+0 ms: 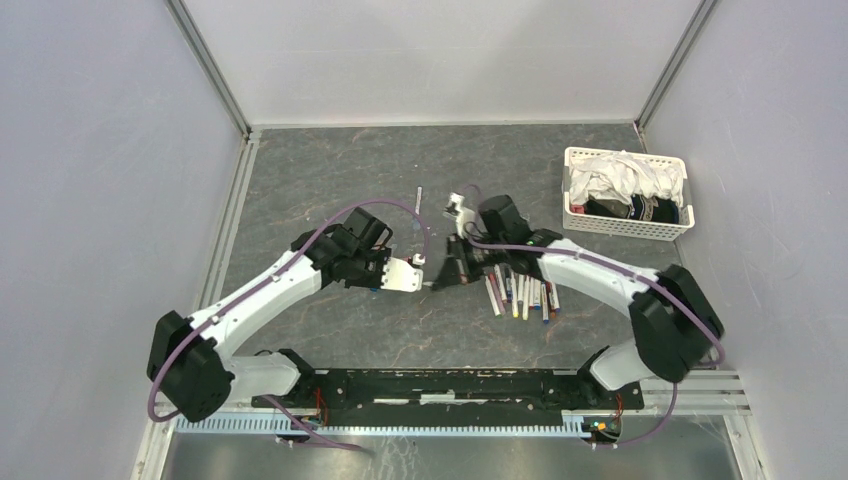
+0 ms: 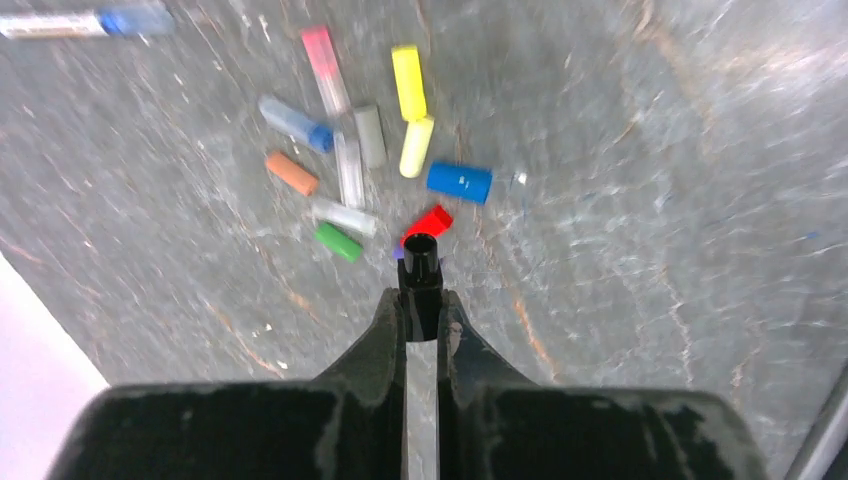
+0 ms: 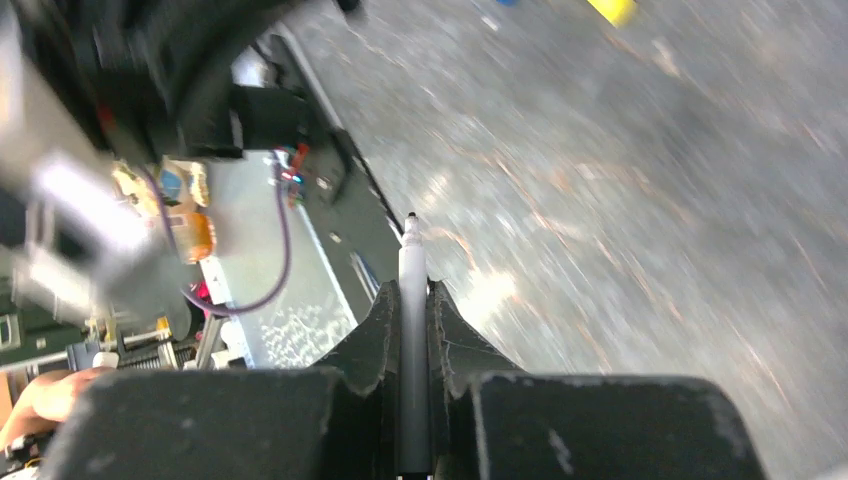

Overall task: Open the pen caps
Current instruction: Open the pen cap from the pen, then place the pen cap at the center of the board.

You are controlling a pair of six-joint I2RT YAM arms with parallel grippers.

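Pinching black cap [image 2: 420, 262], left gripper [image 2: 421, 305] hovers over loose caps [image 2: 459, 181] on table [image 2: 650, 200]; right gripper [image 3: 411, 300] clamps pen [image 3: 411, 260], tip exposed. Risk: shallow fingertip hold, cap could slip, scatter pile.

About a dozen pen caps [image 2: 460, 181], some ten clustered pens [image 1: 520, 293], one basket [image 1: 625, 228].

Two robot arms, left arm [image 1: 262, 288] and right arm [image 1: 592, 272]: white shells, bulky black joints, a looping purple cable [image 1: 372, 207] on each; left gripper [image 2: 421, 297] fingers [image 2: 385, 335] scuffed matte black; black base rail [image 1: 450, 385] at 6 o'clock
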